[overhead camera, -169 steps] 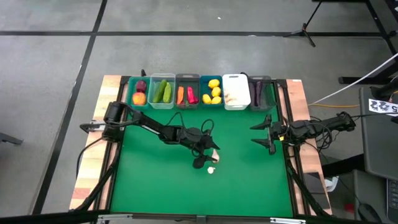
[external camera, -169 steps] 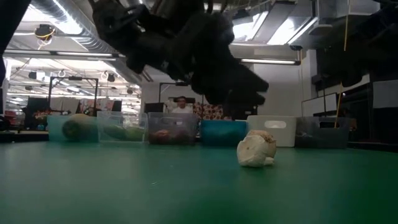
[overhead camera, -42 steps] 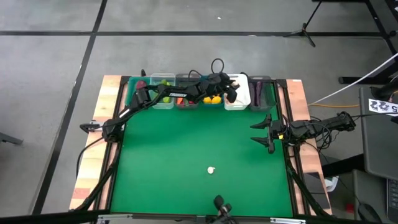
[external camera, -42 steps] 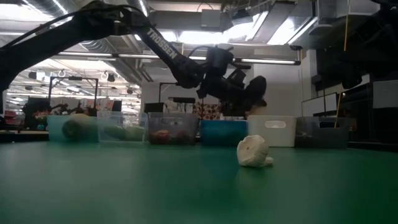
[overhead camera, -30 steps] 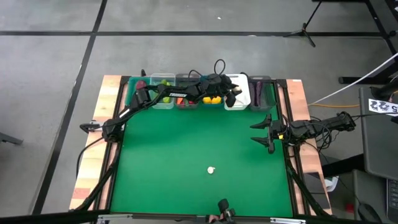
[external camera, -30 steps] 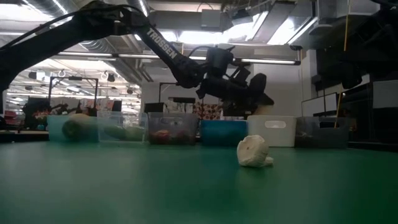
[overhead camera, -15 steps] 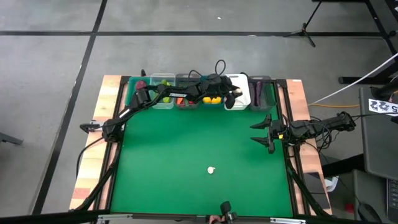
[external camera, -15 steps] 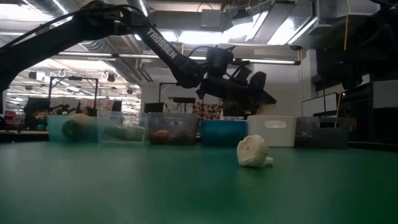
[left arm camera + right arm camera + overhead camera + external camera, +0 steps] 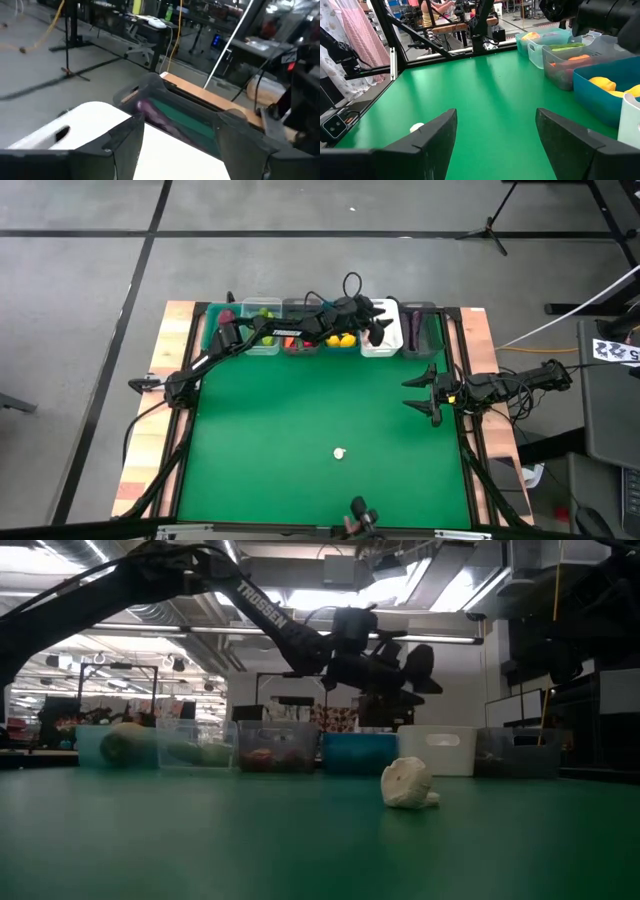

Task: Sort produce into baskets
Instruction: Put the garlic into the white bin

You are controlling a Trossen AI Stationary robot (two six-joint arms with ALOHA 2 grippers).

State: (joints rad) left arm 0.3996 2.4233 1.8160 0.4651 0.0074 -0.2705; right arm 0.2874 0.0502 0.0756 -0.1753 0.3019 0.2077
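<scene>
- High view: left claw (image 9: 377, 328) hovers over the white bin (image 9: 381, 344); right claw (image 9: 417, 394) waits at the worktop's (image 9: 260, 440) right edge.
- Low view: one garlic (image 9: 408, 784) lies on the worktop.
- Left wrist view: fingers (image 9: 121, 145) spread, nothing between them.
- Right wrist view: fingers (image 9: 572, 140) spread, empty.

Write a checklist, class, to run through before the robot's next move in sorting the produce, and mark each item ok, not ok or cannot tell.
1. Left end effector is over the white basket: ok.
2. Left end effector is open and empty in its wrist view: ok.
3. The garlic it carried landed in the white basket: cannot tell, the arm hides the inside.
4. All produce is sorted: not ok, one garlic lies on the green mat.
5. Right end effector is open and waiting at the mat's right edge: ok.
</scene>
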